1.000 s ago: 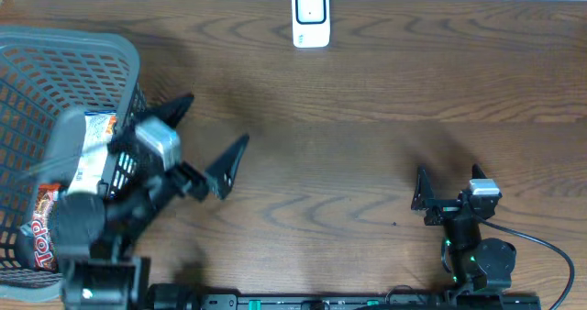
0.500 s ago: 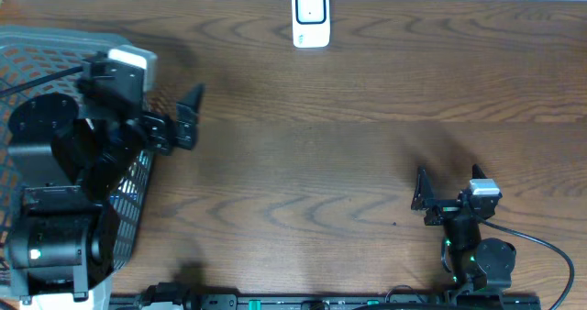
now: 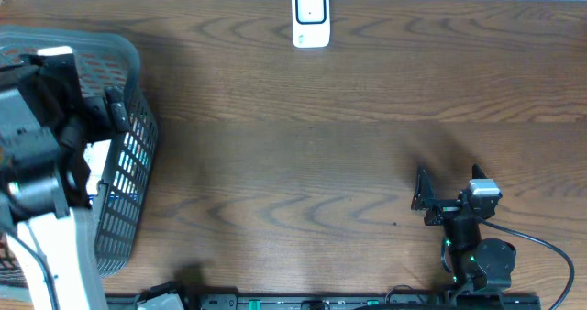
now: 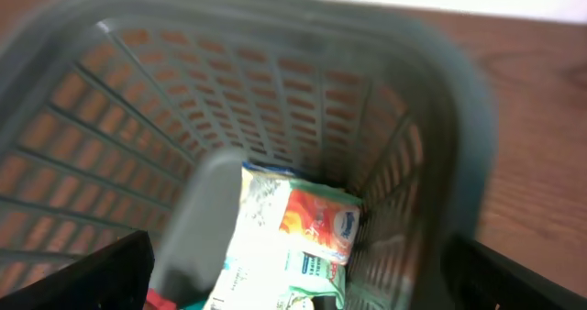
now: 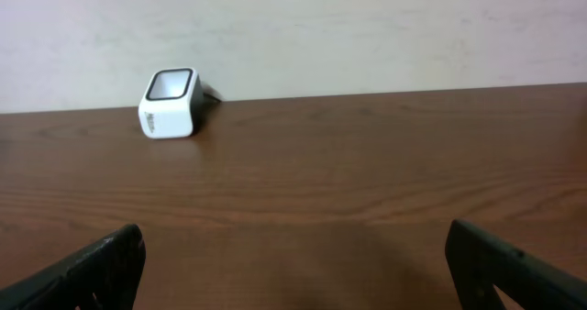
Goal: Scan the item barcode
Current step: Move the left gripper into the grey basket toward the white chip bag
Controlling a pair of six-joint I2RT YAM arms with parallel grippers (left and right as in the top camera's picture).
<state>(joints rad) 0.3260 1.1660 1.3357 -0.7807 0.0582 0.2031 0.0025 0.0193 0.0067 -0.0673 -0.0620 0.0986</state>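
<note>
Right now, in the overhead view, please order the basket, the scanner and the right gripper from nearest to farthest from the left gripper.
1. Grey basket, far left, directly under the left gripper.
2. White scanner, back edge, centre.
3. Right gripper, front right.

Black right pincer (image 3: 424,198), silver wrist camera (image 3: 483,193), black cable (image 3: 550,248), green lights (image 3: 471,260)

We count one grey plastic mesh basket (image 4: 431,117), one white-and-orange printed packet (image 4: 303,227) clearly visible inside it, one white box-shaped scanner (image 3: 311,17), one brown wooden table (image 3: 348,145), and two black hands: the left hand (image 4: 293,290) and the right hand (image 5: 293,278).
</note>
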